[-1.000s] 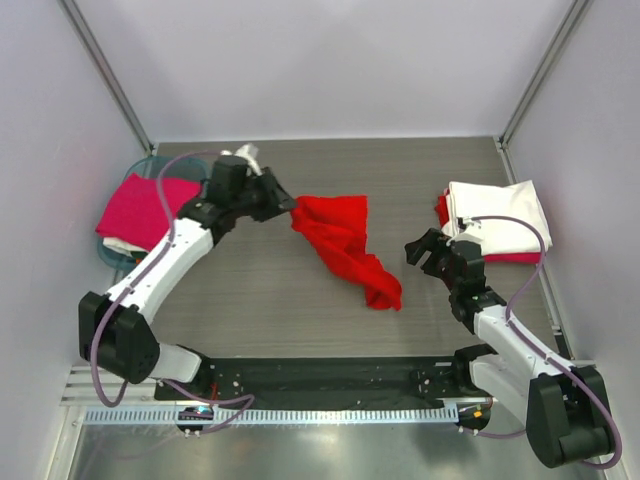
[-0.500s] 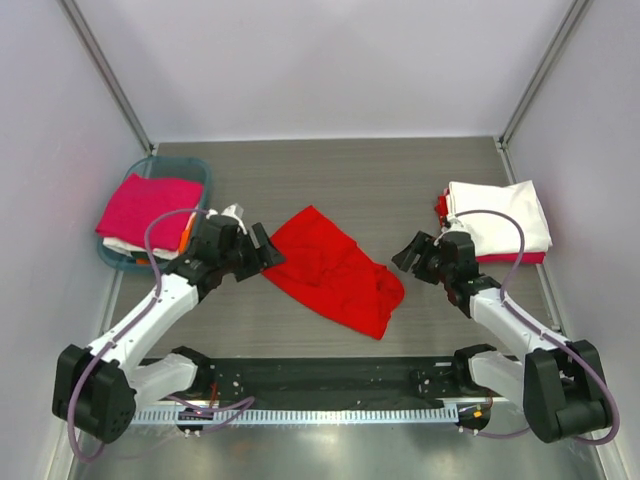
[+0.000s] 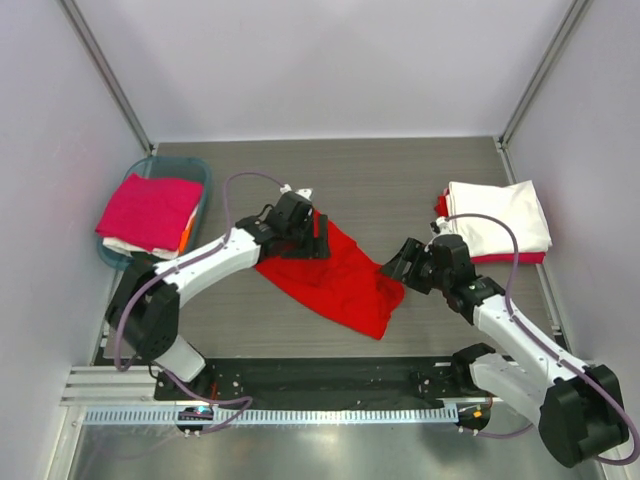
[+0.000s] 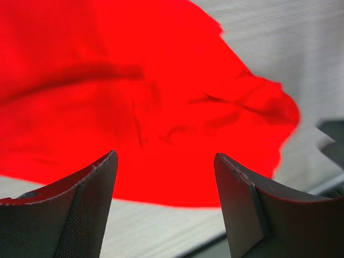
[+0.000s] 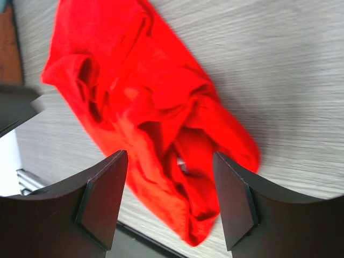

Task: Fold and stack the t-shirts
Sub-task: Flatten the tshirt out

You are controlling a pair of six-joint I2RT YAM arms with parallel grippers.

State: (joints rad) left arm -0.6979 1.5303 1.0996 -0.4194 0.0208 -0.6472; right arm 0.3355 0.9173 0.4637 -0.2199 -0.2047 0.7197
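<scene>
The red shirt (image 3: 335, 275) lies in the middle of the overhead frame. It is fairly flat toward its upper left and bunched into ridges at its right end. It is not folded yet.

My left claw (image 3: 320, 230) hangs over the shirt's upper left corner, spread wide and grasping nothing. Its wrist view shows cloth and some bare table beyond the fingers. It does not touch the cloth.

My right claw (image 3: 394, 264) sits just beside the bunched right end, also spread and empty.

Further out, a white shirt (image 3: 500, 220) lies folded at the right of the frame. A pink shirt (image 3: 150, 210) rests on the basket (image 3: 192, 166) at the upper left.

The bunching looks like the main risk. If my right claw bites into those ridges it may catch several layers, and the fold would come out twisted. If my two claws pull unevenly, the flat part could wrinkle again. The shirt's lower tip is near the table's (image 3: 400, 170) bottom edge, so a careless drag could pull cloth over it.
</scene>
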